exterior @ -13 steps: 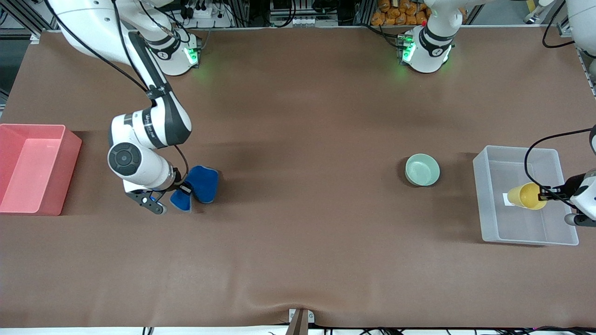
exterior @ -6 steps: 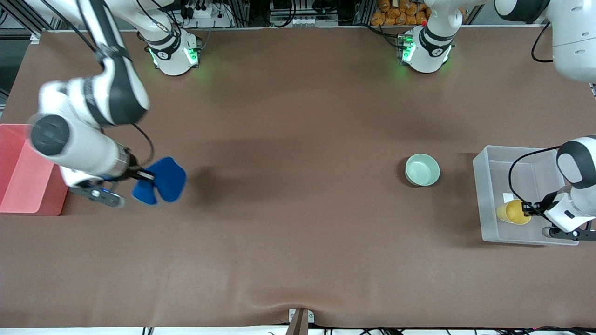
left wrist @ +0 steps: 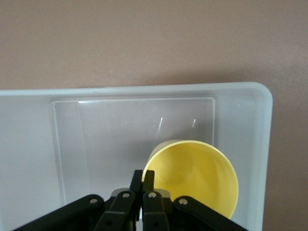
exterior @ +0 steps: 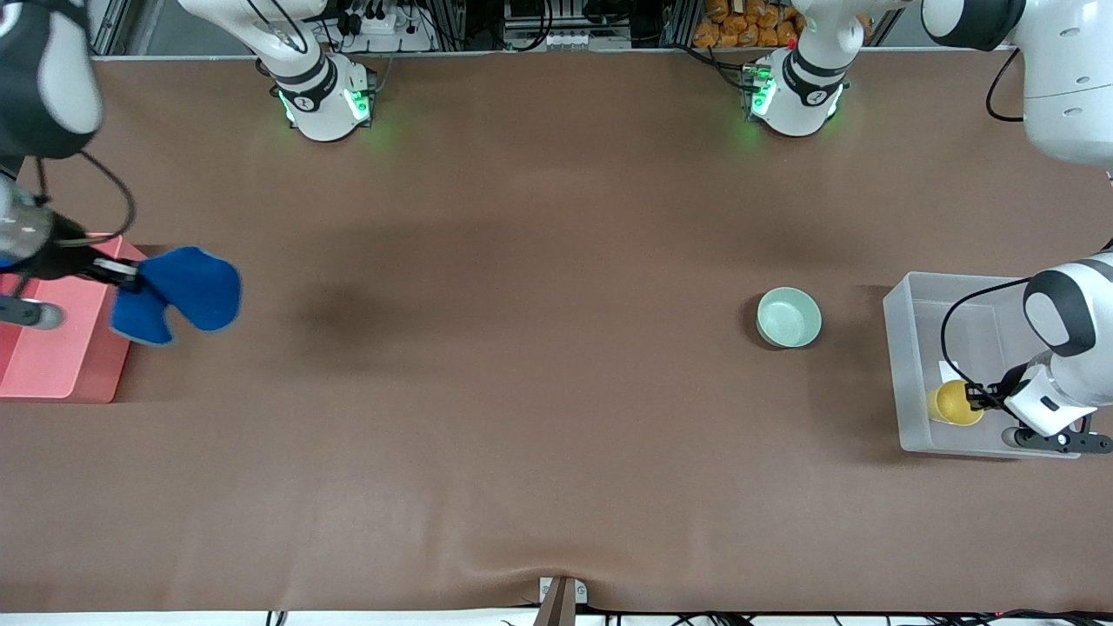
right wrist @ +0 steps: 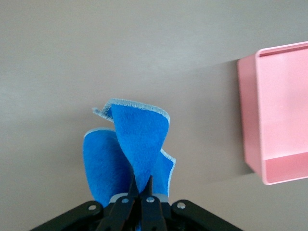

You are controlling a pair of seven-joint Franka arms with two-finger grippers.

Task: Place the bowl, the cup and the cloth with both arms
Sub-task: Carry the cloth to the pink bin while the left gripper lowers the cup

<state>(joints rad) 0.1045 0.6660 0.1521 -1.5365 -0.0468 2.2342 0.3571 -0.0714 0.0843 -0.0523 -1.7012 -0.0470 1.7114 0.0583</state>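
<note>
My right gripper (exterior: pixel 130 274) is shut on the blue cloth (exterior: pixel 183 296), which hangs folded in the air over the table beside the pink bin (exterior: pixel 52 365). The right wrist view shows the cloth (right wrist: pixel 139 144) pinched in the right gripper (right wrist: pixel 141 180), with the pink bin (right wrist: pixel 279 110) off to one side. My left gripper (exterior: pixel 978 398) is shut on the rim of the yellow cup (exterior: pixel 955 402), low inside the clear bin (exterior: pixel 904 382), at the corner nearest the front camera. In the left wrist view the cup (left wrist: pixel 192 175) is clamped by the left gripper (left wrist: pixel 143 175). The mint-green bowl (exterior: pixel 789 317) sits alone on the table.
The pink bin stands at the right arm's end of the table and the clear bin (left wrist: pixel 144 90) at the left arm's end. A brown mat (exterior: pixel 539 391) covers the table between them. A small white label lies on the clear bin's floor.
The right arm has swung the cloth up and across toward the pink bin. The left arm has moved the cup down toward the clear bin's corner nearest the front camera.
</note>
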